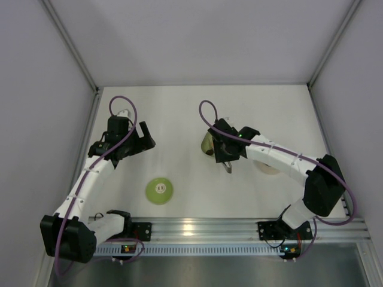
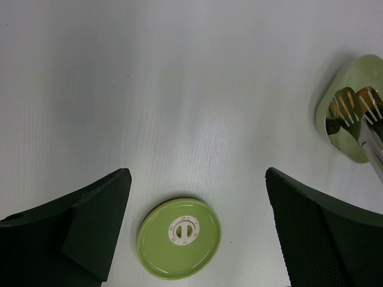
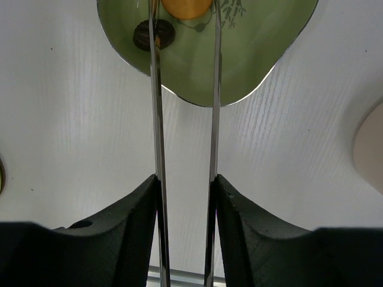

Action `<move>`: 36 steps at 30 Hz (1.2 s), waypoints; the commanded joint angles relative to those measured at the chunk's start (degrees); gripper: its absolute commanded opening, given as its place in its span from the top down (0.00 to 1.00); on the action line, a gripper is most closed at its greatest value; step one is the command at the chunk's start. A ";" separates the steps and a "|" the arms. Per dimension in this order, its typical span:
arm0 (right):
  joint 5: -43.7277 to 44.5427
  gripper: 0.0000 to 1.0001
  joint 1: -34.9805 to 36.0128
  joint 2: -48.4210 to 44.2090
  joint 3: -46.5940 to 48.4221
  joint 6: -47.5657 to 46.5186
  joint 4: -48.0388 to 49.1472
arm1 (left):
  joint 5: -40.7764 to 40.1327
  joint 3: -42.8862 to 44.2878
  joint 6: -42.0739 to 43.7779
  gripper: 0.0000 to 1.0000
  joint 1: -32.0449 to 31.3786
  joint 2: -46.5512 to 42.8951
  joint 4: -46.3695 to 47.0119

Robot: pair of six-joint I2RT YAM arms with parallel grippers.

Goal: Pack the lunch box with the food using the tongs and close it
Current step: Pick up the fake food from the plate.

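Right gripper (image 3: 185, 179) clamps tongs (image 3: 157, 119), tips flanking orange chunk (image 3: 185, 7) in green dish (image 3: 239, 60); left gripper (image 2: 197, 173) wide apart above lid (image 2: 178, 237).

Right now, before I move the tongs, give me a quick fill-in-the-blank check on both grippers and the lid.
1. The right gripper is shut on the ____.
2. Their tips reach over the green ____.
3. The left gripper, near the lid, is ____.
4. The lid lies flat on the ____.
Missing words: tongs; dish; open; table.
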 commanded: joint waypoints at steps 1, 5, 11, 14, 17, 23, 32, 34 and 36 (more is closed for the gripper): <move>0.00 0.60 1.22 -2.22 0.01 -0.37 -0.21 | -0.46 -0.01 0.09 0.01 -0.17 -0.18 2.72; 0.27 0.64 1.22 -2.66 0.19 -0.37 -0.39 | -0.46 -0.01 0.09 0.01 -0.17 -0.27 2.81; 1.93 0.69 1.22 -3.80 1.06 -0.19 -1.70 | -0.46 -0.01 0.09 0.01 -0.17 -0.18 2.72; 3.95 0.69 1.13 -4.51 1.85 -0.19 -2.76 | -0.37 -0.01 0.09 0.01 -0.17 -0.27 2.81; 5.19 0.69 0.87 -5.21 3.43 -0.28 -3.64 | -0.29 -0.01 0.09 0.01 -0.17 -0.18 2.72; 6.16 0.69 0.61 -6.00 4.67 -0.54 -4.34 | -0.46 -0.10 0.09 0.01 -0.17 -0.36 2.72; 8.79 0.68 -0.01 -11.62 5.11 0.51 -9.00 | -0.11 -0.01 0.00 0.01 -0.17 -0.36 2.90; 9.76 0.68 -0.01 -14.33 4.76 1.65 -10.40 | -0.11 -0.01 0.00 0.01 -0.17 -0.27 2.90; 10.89 0.67 -0.01 -16.71 3.62 3.14 -12.77 | -0.02 -0.01 0.00 0.01 -0.17 -0.18 2.81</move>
